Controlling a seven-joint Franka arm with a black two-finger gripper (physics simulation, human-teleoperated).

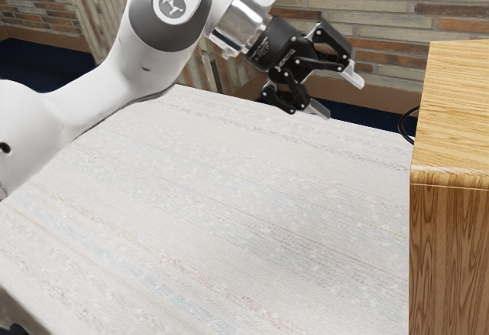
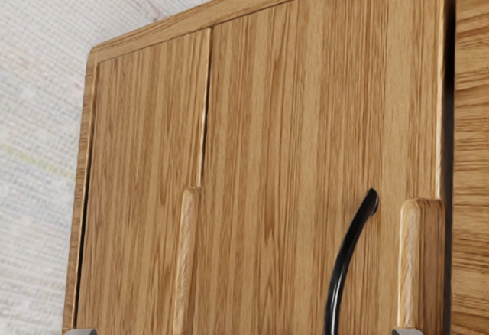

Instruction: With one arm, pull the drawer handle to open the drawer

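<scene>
While held short of cabinet (image 1: pixel 451 197) with gripper (image 1: pixel 338 94) spread and empty, faces cabinet front. Handle (image 2: pixel 344 262) on that front, drawer (image 2: pixel 306 121) apparently shut. Apart from gripper, dead ahead, slightly lower. Long axis along cabinet front.

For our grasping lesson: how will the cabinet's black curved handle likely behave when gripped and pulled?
The handle looks like a thin rigid bar, so it probably won't flex. Its smooth dark finish may slip in a pinch.
</scene>
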